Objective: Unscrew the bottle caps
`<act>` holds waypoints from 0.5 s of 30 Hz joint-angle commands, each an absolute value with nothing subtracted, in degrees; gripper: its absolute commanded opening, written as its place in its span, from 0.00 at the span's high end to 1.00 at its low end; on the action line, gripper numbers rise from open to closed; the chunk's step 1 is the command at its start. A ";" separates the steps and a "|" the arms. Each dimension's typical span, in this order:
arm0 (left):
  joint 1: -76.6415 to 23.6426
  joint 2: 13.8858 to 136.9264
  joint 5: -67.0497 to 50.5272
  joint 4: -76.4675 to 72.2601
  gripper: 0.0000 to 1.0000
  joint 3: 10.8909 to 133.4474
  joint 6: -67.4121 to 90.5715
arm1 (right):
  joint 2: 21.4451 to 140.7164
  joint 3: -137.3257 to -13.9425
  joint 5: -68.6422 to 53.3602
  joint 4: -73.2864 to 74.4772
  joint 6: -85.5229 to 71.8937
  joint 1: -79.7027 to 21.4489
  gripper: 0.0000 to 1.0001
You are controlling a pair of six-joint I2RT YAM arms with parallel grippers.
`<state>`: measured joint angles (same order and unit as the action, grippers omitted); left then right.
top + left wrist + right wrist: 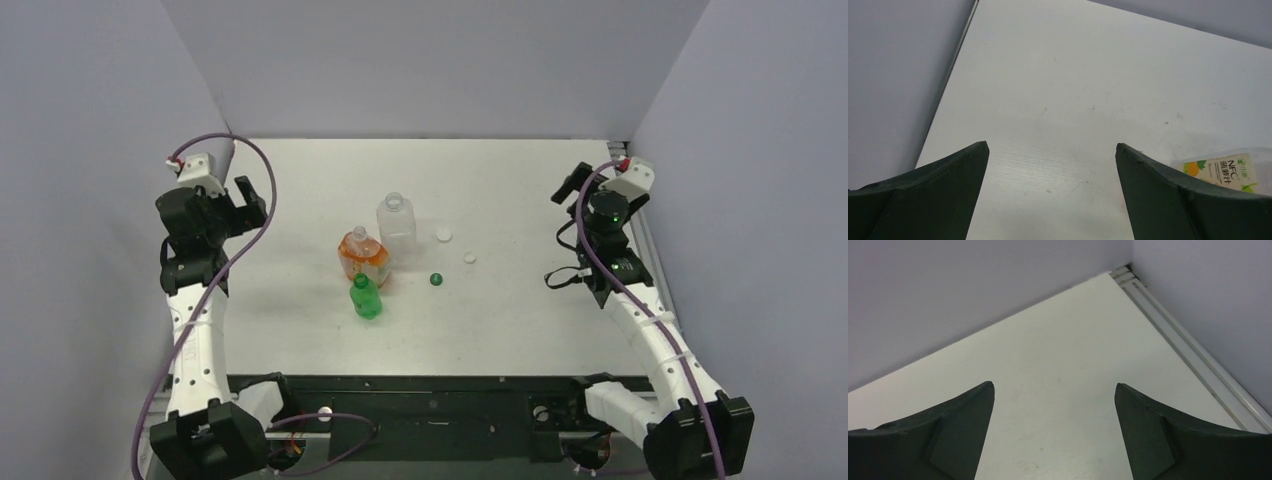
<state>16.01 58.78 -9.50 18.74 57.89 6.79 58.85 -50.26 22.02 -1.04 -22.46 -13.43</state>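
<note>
Three bottles stand close together mid-table with bare necks: a clear squarish one, a squat orange one and a smaller green one. Their caps lie loose on the table to the right: two white caps and a green cap. My left gripper is open and empty, raised at the left, well away from the bottles. My right gripper is open and empty, raised at the far right. A bottle label peeks past the left gripper's right finger; I cannot tell whose.
Grey walls enclose the white table on the left, back and right. A rail runs along the table's right edge toward the back corner. The arm bases and a black frame sit at the near edge.
</note>
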 commanded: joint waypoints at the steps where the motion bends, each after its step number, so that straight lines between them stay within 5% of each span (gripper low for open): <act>1: 18.48 58.61 -15.57 6.55 0.03 51.89 5.70 | 57.31 -45.62 25.63 0.63 -25.70 -4.83 0.15; 15: 17.43 60.97 -21.08 -25.34 0.04 25.12 12.00 | 58.49 -28.76 31.52 -20.91 -19.43 -0.29 0.14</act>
<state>18.39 60.66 -18.44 -9.63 29.39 9.69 56.97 -31.11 30.70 -10.72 -21.76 -0.40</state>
